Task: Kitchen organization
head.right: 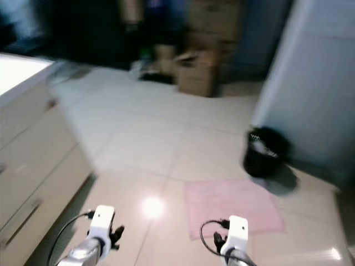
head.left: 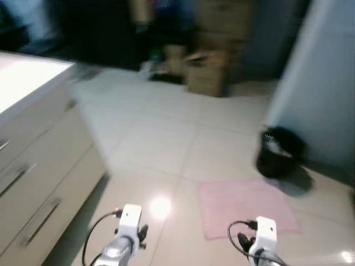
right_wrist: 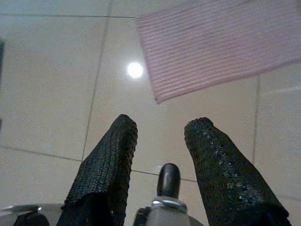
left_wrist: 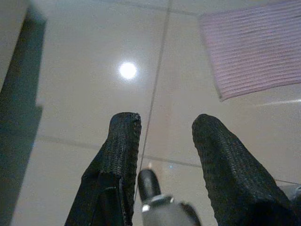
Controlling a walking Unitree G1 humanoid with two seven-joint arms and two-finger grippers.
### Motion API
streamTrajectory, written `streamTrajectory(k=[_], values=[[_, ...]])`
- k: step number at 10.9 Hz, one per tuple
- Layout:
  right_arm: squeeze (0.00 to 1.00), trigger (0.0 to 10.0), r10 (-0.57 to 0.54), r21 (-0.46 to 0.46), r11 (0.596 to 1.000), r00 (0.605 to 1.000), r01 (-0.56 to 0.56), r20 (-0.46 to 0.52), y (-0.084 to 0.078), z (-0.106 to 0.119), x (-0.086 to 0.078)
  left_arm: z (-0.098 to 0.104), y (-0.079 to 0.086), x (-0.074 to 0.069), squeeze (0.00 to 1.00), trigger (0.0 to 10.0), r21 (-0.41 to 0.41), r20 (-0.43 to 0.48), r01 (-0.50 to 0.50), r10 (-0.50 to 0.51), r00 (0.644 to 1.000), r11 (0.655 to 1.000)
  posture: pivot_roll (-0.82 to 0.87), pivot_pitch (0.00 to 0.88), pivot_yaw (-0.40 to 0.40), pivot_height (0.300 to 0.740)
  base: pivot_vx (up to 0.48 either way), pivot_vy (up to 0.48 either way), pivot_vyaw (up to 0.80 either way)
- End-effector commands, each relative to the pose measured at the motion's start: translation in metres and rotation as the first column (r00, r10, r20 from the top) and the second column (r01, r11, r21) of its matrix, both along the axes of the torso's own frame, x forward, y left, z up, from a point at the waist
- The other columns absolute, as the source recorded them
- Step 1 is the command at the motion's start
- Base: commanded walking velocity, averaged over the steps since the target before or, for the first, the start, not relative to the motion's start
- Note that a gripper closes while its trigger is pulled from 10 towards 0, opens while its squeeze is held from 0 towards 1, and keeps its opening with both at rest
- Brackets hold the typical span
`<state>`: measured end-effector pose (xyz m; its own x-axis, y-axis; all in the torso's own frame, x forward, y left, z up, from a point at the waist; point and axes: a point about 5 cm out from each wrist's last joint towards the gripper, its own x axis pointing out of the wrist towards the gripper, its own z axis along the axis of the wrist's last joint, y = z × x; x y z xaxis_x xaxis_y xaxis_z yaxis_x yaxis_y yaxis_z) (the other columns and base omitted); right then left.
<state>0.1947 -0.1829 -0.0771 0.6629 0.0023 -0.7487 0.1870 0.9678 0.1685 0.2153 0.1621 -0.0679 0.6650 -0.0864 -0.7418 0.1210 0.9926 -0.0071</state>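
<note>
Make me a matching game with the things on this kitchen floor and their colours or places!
Things:
1. mat
2. bin
3. cardboard box
4. drawers

Descriptions:
A. black, standing by the pale wall on the robot's right
B. beige with long handles, on the robot's left
C. pink, flat on the tiles
D. brown, at the far end of the floor

Pairs: 1-C, 2-A, 3-D, 4-B

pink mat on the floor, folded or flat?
Spread flat. The pink mat lies in one layer on the tiles, edges straight, beside the black bin.
</note>
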Motion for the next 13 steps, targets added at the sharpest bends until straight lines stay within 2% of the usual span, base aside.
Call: streamTrajectory(k=[1,7,13], values=[[0.00,10.0,-0.001,0.007,1.000,1.000,0.001,-0.001,0.0023,-0.0011,-0.0020,-0.0006,0.0043,-0.0016,0.00,10.0,0.001,-0.005,-0.012,0.012,1.000,1.000,0.06,0.000,0.019,0.740,0.000,0.000,0.80],[0.00,10.0,0.018,0.008,1.000,1.000,-0.018,-0.016,0.0069,-0.0038,-0.0062,-0.0025,0.0066,-0.0050,0.00,10.0,0.008,-0.018,-0.011,0.011,1.000,1.000,0.07,0.000,0.022,0.740,0.000,0.000,0.80],[0.00,10.0,0.028,0.010,1.000,1.000,-0.028,0.001,0.0099,-0.0022,-0.0033,-0.0035,0.0100,-0.0074,0.00,10.0,0.011,-0.020,-0.024,0.024,1.000,1.000,0.07,0.000,0.019,0.740,0.000,0.000,0.80]])
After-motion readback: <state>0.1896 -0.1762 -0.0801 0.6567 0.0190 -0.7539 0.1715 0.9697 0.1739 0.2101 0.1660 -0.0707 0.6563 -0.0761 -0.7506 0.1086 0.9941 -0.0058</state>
